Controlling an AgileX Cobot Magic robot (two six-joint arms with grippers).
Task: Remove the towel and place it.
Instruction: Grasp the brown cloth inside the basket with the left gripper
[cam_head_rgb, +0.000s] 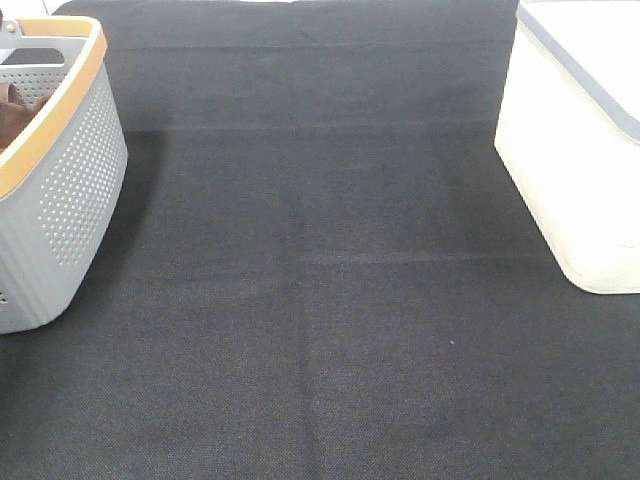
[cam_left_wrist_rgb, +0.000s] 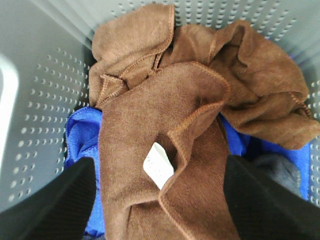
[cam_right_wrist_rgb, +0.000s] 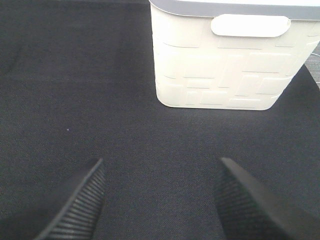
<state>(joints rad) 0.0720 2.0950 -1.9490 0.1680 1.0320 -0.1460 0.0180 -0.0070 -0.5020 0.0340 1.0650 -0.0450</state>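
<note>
- My left claw (cam_left_wrist_rgb: 157, 200) hangs released inside the basket (cam_left_wrist_rgb: 45, 90), its two black fingers (cam_left_wrist_rgb: 50, 205) spread wide with the towel (cam_left_wrist_rgb: 165, 125) between them.
- I cannot tell whether either finger touches the cloth; only their tips show, cut off by the frame edge.
- The towel lies crumpled in the basket, brown, with its stitched hem folded over itself in several places and its white tag (cam_left_wrist_rgb: 158, 165) facing up near the middle.
- It rests on a blue cloth (cam_left_wrist_rgb: 82, 135), which peeks out on both sides and is mostly covered.
- A dark grey thing (cam_left_wrist_rgb: 280, 167) shows beside the blue cloth, too hidden to name.
- In the high view the basket sits at the upper left of the frame, cut off by the edge, and only a small brown patch of the towel shows above its tan rim.
- My right claw (cam_right_wrist_rgb: 160, 200) is released too, fingers apart above the bare black worktop (cam_right_wrist_rgb: 75, 75), grasping nothing.
- Ahead of it stands a white bin (cam_right_wrist_rgb: 220, 75) with a grey rim, well apart from the fingers.
- In the high view that bin is at the upper right, cut off by the frame, and its inside is hidden.
</note>
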